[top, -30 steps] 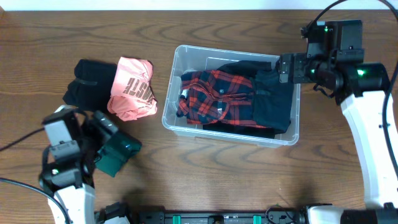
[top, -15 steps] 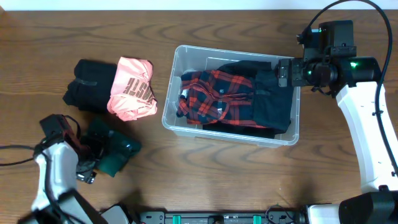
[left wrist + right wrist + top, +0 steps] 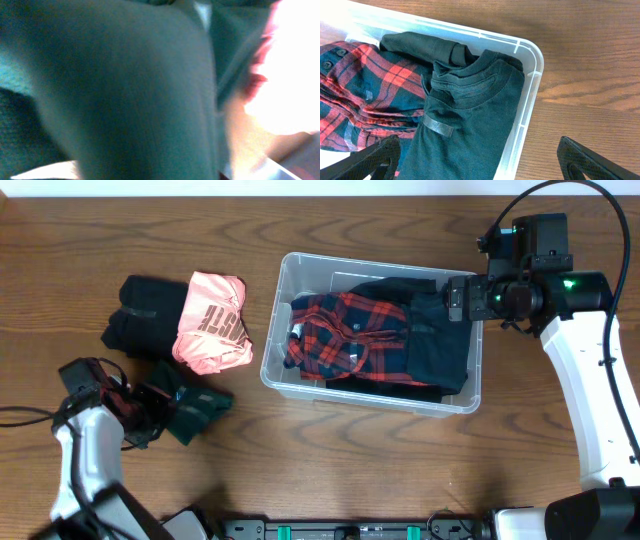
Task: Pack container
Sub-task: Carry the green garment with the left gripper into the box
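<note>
- Clear container (image 3: 273, 340) sat on the wooden table (image 3: 330, 470), right of centre in the overhead view, long side running approx. left-right.
- Inside it: a red-and-dark plaid shirt (image 3: 340, 330) filled the left part, and a dark top (image 3: 440, 345) lay folded in the right part.
- Right wrist cam showed the dark top's collar near the container's rounded far corner, w/ a second dark folded piece (image 3: 425, 45) tucked behind it against the far wall.
- Right gripper (image 3: 460, 295) hung over the container's right end, above the dark top. Its fingers (image 3: 375, 157) were spread wide at both lower corners of the wrist view, holding nothing.
- Left of the container, close beside it: a pink garment w/ lettering (image 3: 212, 320) lay partly on top of a black garment (image 3: 140, 315).
- Below those, a dark green garment (image 3: 195, 410) lay crumpled on the table.
- Left gripper (image 3: 158, 408) was at the green garment's left edge, touching it.
- Left wrist cam was filled w/ blurred dark green cloth plus a pink patch at the right, so I couldn't tell whether the jaws were clamped on the cloth or apart.
</note>
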